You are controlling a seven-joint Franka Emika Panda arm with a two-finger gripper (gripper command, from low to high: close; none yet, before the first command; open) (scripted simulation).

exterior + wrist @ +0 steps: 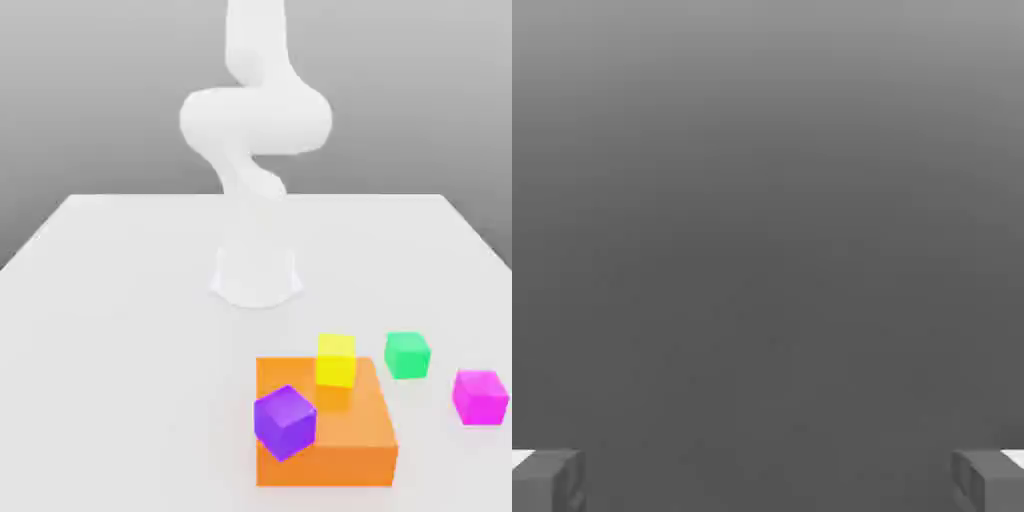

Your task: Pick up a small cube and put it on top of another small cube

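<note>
Magenta-pink small cube sits alone on the white table, at the far end of the exterior view's right, well apart from the arm's base and touching nothing. Just beside it toward the middle stands the green cube, also on the bare table, and further toward the exterior view's left the yellow cube rests on the back part of the large orange block, with the darker purple cube tilted at that block's front corner. No cube lies on another small cube — so, judged from how things lie, the stacking has not begun and every step is still ahead. The robot arm rises folded above its base at the table's middle, well away from the cubes. In the hand view the gripper shows its two fingertips standing far apart at the frame's corners with nothing between them — spread wide and empty, looking out at plain grey background. What remains, then, is the whole task: bring the hand over the pink cube, lower around it, close, lift, carry it to a partner cube — the green one looks nearest and stands free on the table — and set it down squarely on top.
</note>
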